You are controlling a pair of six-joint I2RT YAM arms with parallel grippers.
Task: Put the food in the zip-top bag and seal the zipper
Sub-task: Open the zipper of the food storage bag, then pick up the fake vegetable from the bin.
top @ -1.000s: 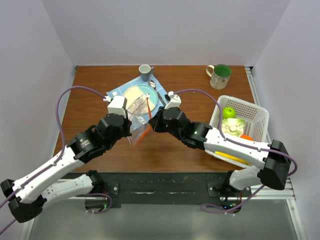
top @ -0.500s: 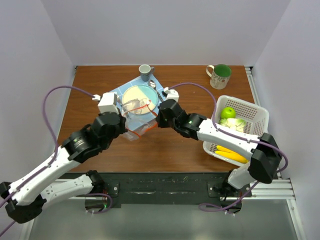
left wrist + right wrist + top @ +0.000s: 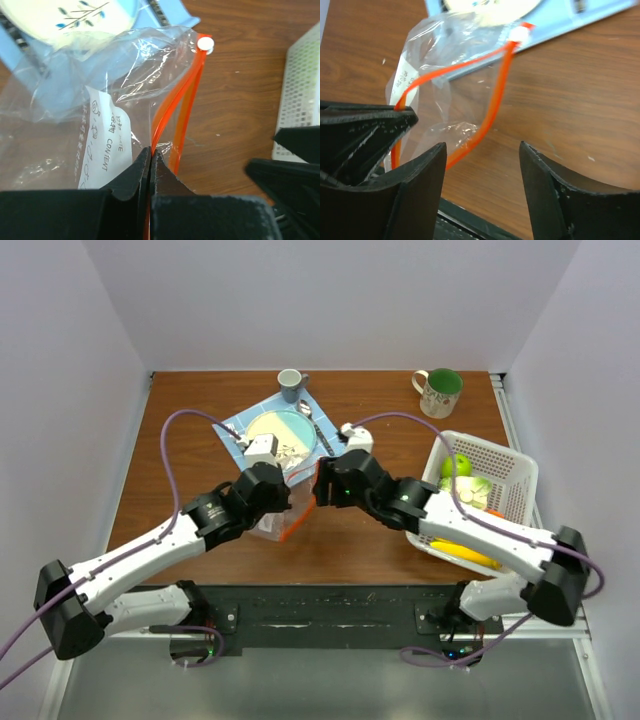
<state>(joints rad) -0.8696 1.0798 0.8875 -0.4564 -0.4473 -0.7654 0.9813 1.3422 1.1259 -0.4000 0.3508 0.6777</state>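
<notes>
Brown wooden table: clear crinkly zip-top bag shifted right, at blue placemat near edge. Orange-red zipper strip runs lengthwise away from pinching left gripper (mouth agape). Right gripper released, spread, empty.

From above, my left wrist covers part of the zip-top bag, and my right forearm hides part of the banana and nearly all of the orange in the basket. In my left wrist view my own fingers block the bag's lower part. Its label carries printed text with "CONTENT" readable, and the plate runs off the top edge.
</notes>
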